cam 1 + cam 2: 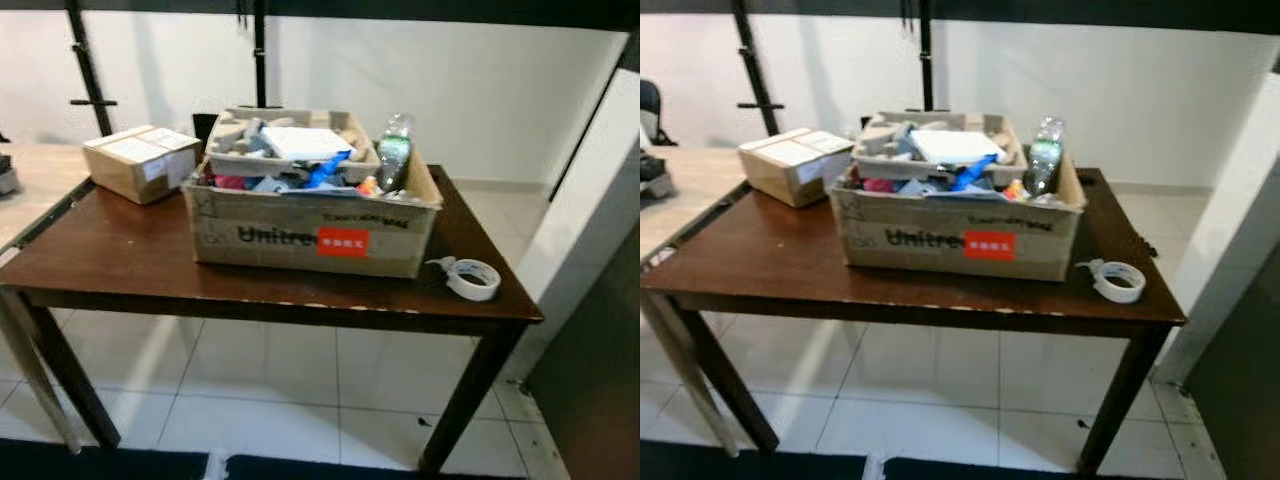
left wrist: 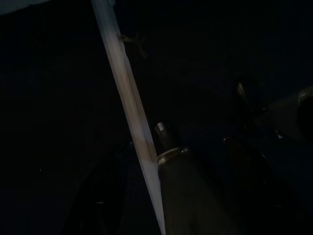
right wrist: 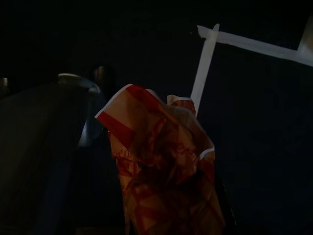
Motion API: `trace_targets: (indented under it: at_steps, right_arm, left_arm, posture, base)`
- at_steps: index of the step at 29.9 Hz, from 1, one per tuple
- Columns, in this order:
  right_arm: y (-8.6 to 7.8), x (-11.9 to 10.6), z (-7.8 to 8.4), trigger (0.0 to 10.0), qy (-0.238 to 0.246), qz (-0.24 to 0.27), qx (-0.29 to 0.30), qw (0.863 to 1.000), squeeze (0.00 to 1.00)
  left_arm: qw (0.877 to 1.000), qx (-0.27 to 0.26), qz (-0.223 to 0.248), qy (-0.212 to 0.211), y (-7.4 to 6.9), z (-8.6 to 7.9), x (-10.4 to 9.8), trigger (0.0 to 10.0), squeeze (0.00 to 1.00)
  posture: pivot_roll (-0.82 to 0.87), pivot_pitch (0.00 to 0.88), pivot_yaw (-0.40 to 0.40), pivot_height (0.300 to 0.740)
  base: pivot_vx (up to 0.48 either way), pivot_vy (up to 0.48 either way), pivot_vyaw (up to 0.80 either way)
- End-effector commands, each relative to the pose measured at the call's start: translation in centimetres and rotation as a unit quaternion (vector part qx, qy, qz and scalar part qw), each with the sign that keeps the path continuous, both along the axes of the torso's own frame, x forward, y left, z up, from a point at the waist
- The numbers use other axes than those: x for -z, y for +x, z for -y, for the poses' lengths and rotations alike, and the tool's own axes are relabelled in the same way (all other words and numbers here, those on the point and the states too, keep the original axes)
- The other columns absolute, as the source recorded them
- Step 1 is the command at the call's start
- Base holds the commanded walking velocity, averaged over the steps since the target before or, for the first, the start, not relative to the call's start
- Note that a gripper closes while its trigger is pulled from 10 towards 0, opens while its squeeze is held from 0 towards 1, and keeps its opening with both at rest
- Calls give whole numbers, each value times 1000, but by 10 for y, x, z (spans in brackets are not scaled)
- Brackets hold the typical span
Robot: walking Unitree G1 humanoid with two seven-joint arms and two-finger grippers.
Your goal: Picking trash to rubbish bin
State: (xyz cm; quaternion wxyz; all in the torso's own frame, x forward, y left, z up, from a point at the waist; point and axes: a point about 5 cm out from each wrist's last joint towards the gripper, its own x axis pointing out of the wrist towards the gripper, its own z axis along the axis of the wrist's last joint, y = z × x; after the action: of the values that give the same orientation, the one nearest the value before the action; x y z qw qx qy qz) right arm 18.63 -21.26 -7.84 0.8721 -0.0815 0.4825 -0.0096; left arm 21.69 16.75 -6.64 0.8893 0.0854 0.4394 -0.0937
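An open cardboard box (image 1: 310, 238) printed with dark letters and a red label stands on the dark wooden table (image 1: 120, 255). It is heaped with trash: a grey pulp tray (image 1: 240, 150), a white sheet (image 1: 305, 142), blue scraps and a plastic bottle (image 1: 394, 152) at its right end. In the dark right wrist view, my right gripper (image 3: 168, 205) holds a crumpled orange-and-red wrapper (image 3: 156, 147) low over dark floor with white tape lines (image 3: 203, 63). My left gripper (image 2: 176, 191) hangs idle in the shade.
A smaller closed cardboard box (image 1: 142, 162) sits at the table's back left. A roll of white tape (image 1: 472, 278) lies near the right front corner. A lighter table (image 1: 30, 180) adjoins on the left. White floor tiles (image 1: 270, 390) run under the table; a black stand (image 1: 259, 55) rises behind.
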Motion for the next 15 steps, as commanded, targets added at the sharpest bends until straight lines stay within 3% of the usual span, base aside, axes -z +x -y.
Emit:
trace_targets:
  at_steps: [1,15]
  right_arm:
    - [-8,5,-3,10000,6,-16,5,1000,0]
    - [-6,4,-3,10000,8,-13,4,1000,0]
  left_arm:
    - [1000,-6,-25,5,-14,-4,8,10000,0]
    - [1000,-10,-22,-3,-14,-4,8,10000,0]
  posture:
    - [-110,149,-20,740]
    - [-109,136,-21,740]
  base:
    - [0,0,0]
    - [0,0,0]
